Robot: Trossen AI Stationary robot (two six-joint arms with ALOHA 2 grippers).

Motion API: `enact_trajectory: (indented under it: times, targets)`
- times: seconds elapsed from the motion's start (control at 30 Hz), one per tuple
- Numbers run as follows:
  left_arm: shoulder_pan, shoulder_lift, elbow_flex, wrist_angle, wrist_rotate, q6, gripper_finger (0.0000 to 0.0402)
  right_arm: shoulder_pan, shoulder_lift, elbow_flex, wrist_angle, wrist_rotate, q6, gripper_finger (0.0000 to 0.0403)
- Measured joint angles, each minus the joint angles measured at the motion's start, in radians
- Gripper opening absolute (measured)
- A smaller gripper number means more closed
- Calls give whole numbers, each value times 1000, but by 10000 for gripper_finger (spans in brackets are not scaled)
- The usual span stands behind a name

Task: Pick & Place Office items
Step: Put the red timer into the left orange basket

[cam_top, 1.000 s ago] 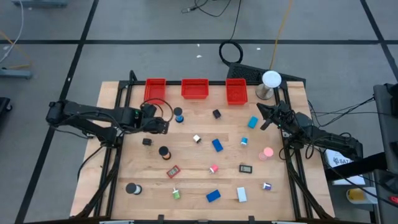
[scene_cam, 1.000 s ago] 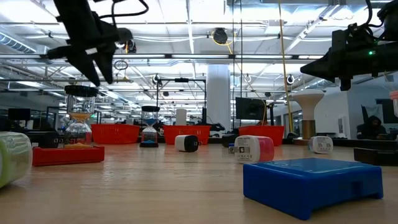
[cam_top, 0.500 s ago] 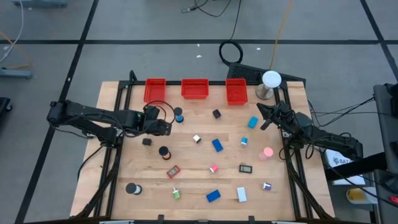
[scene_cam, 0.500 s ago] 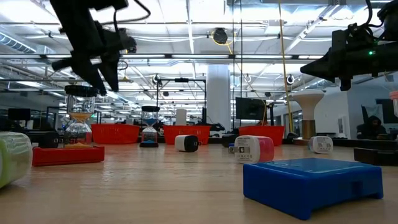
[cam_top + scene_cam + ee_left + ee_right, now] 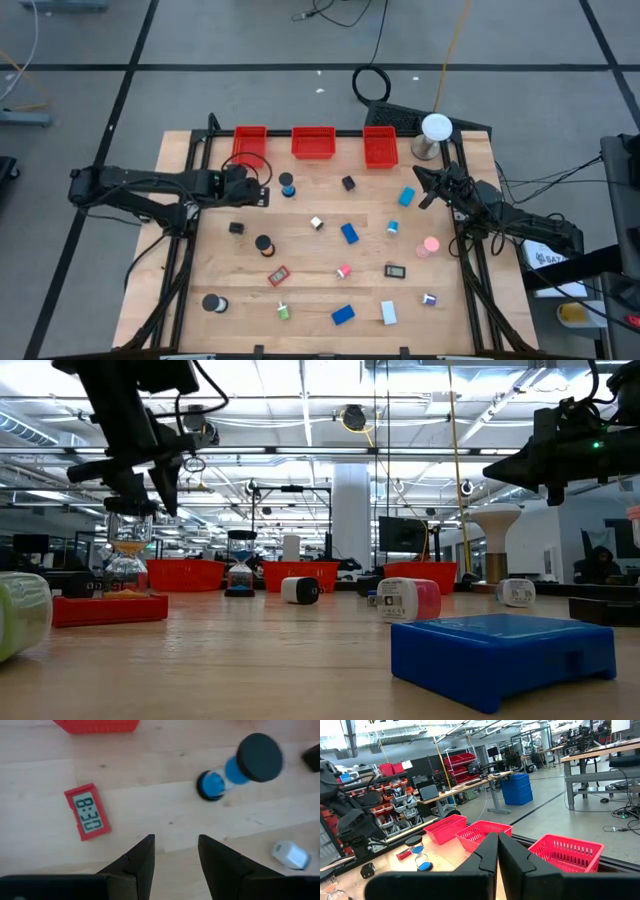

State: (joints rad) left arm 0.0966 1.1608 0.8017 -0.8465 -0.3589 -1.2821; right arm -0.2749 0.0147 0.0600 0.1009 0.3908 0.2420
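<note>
The blue sand timer point(image 5: 235, 770) stands upright near the middle red bin point(image 5: 313, 143), looks light but breakable glass, so I'd pinch the end caps; left gripper point(image 5: 175, 855) hovers released, right gripper point(image 5: 498, 851) clenched empty.

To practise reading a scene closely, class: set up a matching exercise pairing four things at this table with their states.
Things:
1. left gripper
2. right gripper
3. red clock
4. blue hourglass

States:
a. fingers shut together
b. standing upright
c. lying flat, display up
d. fingers apart, nothing between them

Pairs: 1-d, 2-a, 3-c, 4-b
</note>
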Motion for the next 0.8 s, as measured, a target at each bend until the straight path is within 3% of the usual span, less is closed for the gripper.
enact_trajectory:
  times: [0.23,0.37,0.5,0.63,0.8]
  targets:
    - [99,84,0,-35,56,44,171,0,0,0,0,0,0,4]
    - [135,99,0,-145,80,73,221,0,0,0,0,0,0,4]
    - [162,90,-2,-220,40,86,273,0,0,0,0,0,0,4]
    - [190,71,-19,-157,30,157,296,0,0,0,0,0,0,4]
    - [243,69,-152,-12,84,187,292,0,0,0,0,0,0,4]
